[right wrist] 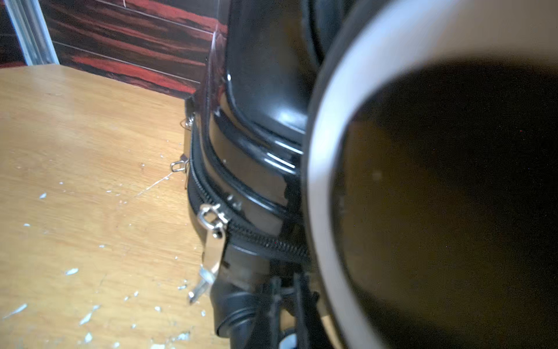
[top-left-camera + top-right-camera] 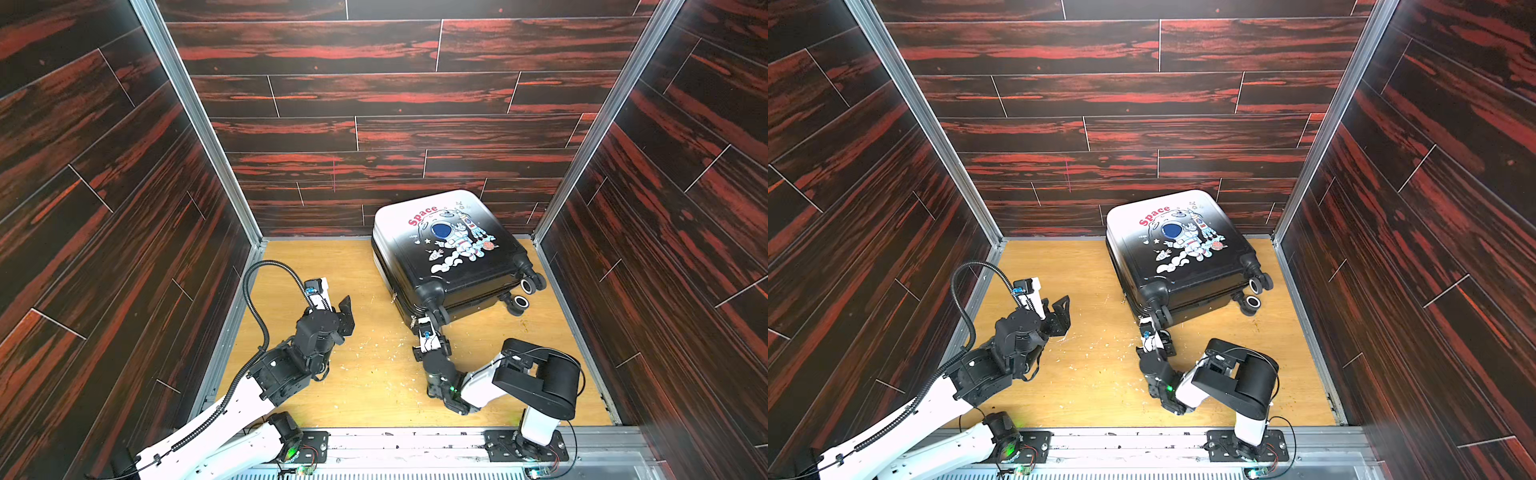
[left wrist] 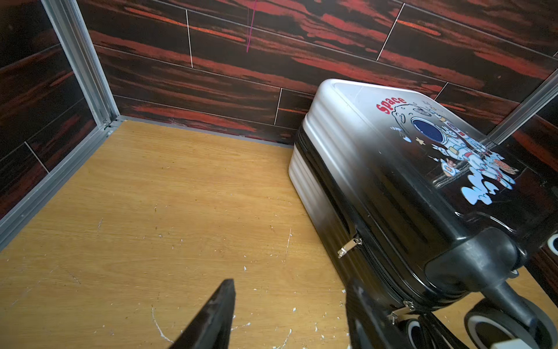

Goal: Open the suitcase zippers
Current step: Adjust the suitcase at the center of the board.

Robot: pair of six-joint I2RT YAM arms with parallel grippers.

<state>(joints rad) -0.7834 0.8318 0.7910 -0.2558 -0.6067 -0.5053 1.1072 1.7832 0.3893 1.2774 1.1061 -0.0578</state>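
Note:
The suitcase lies flat at the back right of the wooden floor, astronaut print up, wheels toward the near right. Its dark zipper track runs along the side seam. One metallic pull tab sits midway along the side, another hangs at the near corner. My right gripper is shut at that corner, under a wheel. The corner tab hangs beside its fingers, not between them. My left gripper hovers open over bare floor left of the suitcase.
Dark red-streaked panel walls and aluminium frame posts enclose the floor on three sides. The suitcase's far edge is close to the back wall. White flecks and scratches litter the floor between the arms. Spinner wheels stick out toward the right wall.

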